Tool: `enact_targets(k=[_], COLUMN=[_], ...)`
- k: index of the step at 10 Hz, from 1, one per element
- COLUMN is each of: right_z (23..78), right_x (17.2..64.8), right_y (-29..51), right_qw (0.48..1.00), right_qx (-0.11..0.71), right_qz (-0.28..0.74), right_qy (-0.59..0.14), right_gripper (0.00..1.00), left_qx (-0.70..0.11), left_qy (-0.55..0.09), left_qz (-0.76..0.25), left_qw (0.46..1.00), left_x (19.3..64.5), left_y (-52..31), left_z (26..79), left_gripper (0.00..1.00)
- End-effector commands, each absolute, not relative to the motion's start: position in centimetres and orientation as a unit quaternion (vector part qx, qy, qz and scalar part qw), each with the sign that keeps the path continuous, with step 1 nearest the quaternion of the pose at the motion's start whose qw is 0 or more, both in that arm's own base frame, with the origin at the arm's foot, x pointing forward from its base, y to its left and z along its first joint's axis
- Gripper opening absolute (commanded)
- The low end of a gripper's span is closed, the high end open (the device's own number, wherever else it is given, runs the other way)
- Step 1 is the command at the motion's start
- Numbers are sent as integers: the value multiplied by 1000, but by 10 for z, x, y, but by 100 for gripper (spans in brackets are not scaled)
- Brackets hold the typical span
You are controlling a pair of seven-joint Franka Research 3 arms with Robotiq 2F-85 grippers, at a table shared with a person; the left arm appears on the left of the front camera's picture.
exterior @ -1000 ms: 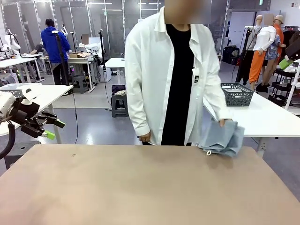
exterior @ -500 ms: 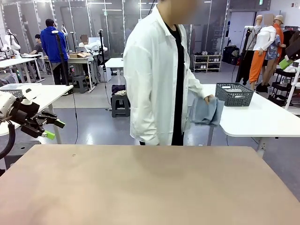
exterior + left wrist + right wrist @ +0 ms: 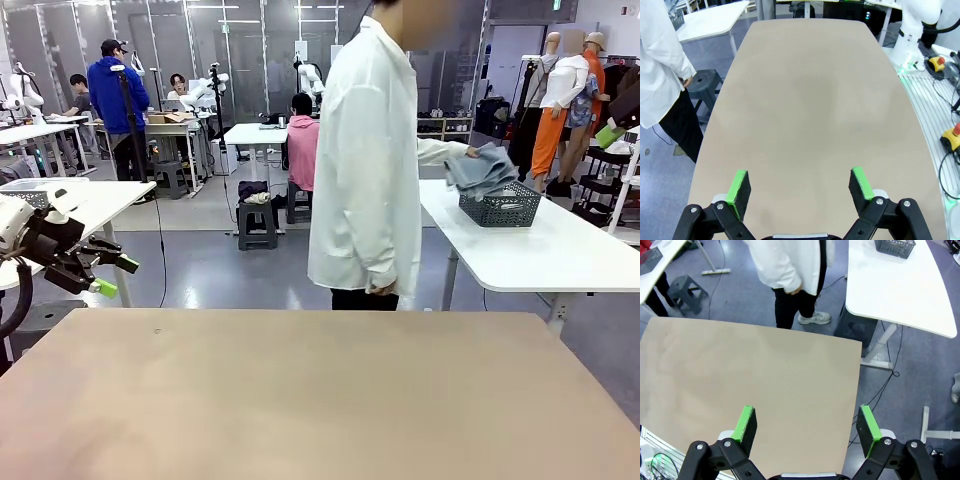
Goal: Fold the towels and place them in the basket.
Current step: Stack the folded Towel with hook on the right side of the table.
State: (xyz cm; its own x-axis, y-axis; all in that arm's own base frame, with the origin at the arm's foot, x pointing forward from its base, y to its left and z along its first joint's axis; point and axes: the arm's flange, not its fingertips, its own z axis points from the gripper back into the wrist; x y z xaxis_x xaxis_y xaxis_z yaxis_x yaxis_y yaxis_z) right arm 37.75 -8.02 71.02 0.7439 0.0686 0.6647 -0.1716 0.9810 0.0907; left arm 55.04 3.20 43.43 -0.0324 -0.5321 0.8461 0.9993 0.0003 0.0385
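Bare tan table (image 3: pixel 300 400) up front, nothing lying on it. Just off its far left corner, left gripper (image 3: pixel 112 277) parked in the air, green pads spread wide, nothing between them. From the left wrist camera, same story: left gripper's fingers (image 3: pixel 739 187) standing far apart above the tan top, gap bare. Right gripper (image 3: pixel 807 427) likewise hanging high over the table's right edge, jaws fully spread, holding nothing; grey floor and cables just past that edge.

Beyond the table's far edge, person in a white shirt (image 3: pixel 368 150), turned away from the table and side-on, one hand (image 3: pixel 381 289) hanging down by the hip, the other arm stretched out toward the white side table (image 3: pixel 560 255) standing past the tan table's far right corner. On that white table, well clear of the tan one, dark grey basket (image 3: pixel 499 204) with lattice sides. Bundled blue-grey towels (image 3: pixel 482 169) held by the person's outstretched hand (image 3: pixel 470 152) right at the basket's rim, bunched and rumpled; hard to tell whether resting in the basket or just above it. From the right wrist view, basket's corner (image 3: pixel 895 247) at the far end of the white table.
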Motion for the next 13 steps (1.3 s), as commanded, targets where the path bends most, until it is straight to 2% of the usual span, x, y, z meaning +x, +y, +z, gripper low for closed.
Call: enact_targets(k=[1,13], right_z=[714,714], right_x=[379,379], right_y=[-79,-79], right_qw=[932,932], right_qx=[81,81], right_qz=[59,59], right_qy=[-348,-348], right_gripper=[100,100], left_qx=[-328,-328], left_qy=[-354,-354], left_qz=[-627,-627], left_qw=[612,612], left_x=[550,550], left_y=[31,31], left_z=[436,436], left_gripper=[100,100])
